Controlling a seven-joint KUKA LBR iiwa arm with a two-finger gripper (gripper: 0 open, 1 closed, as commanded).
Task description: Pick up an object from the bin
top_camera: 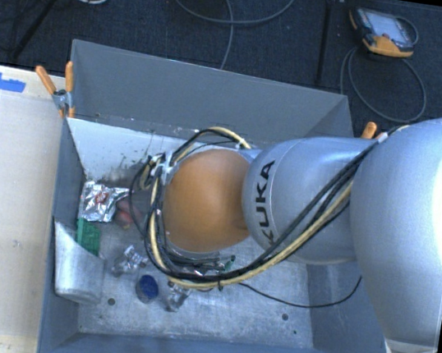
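**Camera view:** the arm [316, 203] is being held deep inside the grey bin [216, 104], with its orange cover [205, 198] being posed above the middle of the floor. No thing is being shown in a grip, and the candidates are lying loose on the left half of the floor. Nearest the cover, a small blue round thing [147, 287] and a tiny grey piece [175, 297] are sitting just below it, with a clear crumpled scrap [131, 260] just to their left. Further left, a foil wrapper [102, 199], a green piece [88, 236] and a pale roll [77, 272] are being crowded against the wall.

A miss is judged to be the risk here. The blue thing could roll off if nudged, and the looped cables [162, 245] could drag the scraps aside.

The gripper is being screened by the cover, so whether it is spread or pressed together cannot be told. A reddish thing [124, 215] beside the foil is being half shadowed, and its kind is unclear.
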